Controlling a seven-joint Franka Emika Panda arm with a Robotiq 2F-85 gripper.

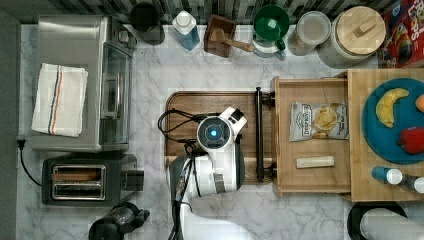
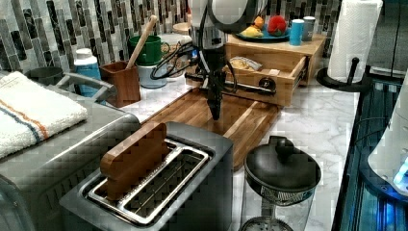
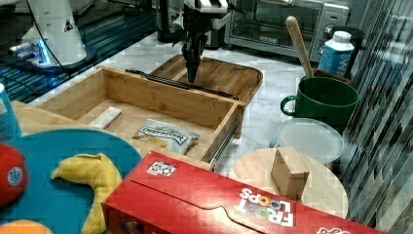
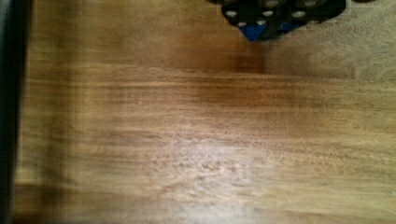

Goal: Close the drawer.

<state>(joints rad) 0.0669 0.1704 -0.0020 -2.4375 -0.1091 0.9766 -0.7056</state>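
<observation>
Drawer: shallow rectangular light-wood drawer (image 1: 312, 95) with raised sides, pulled well out from under the thick butcher-block wooden top (image 1: 357, 135); smooth pale grain, squared corners, metal slide rail visible along one side in the right view.
Handle: long black bar handle (image 1: 259, 134) across the drawer front, round in section, held off the wood by two short posts.
Drawer contents: crinkled silvery chip bag (image 1: 318, 121) lying flat, pale rectangular bar (image 1: 315, 162) beside it, both on the drawer floor.
Location: drawer front just beside the darker brown rounded-corner wooden tray (image 1: 190, 102), on the top view's right of it; all on a white veined marble counter (image 1: 150, 75).
Gripper: dark slim gripper (image 2: 214, 113) pointing straight down over the tray, tip close above the wood, near the handle but apart from it; fingers drawn together with no visible gap, nothing held.
Tray texture: streaked warm-brown grain with a raised rim.
Top of cabinet: round blue plate (image 1: 387, 107) carrying a yellow banana (image 1: 389, 105) and a red fruit (image 1: 412, 140).
Nearby: glossy red cereal box (image 3: 219, 204), round wooden lid (image 3: 297, 187) with a block knob.
</observation>
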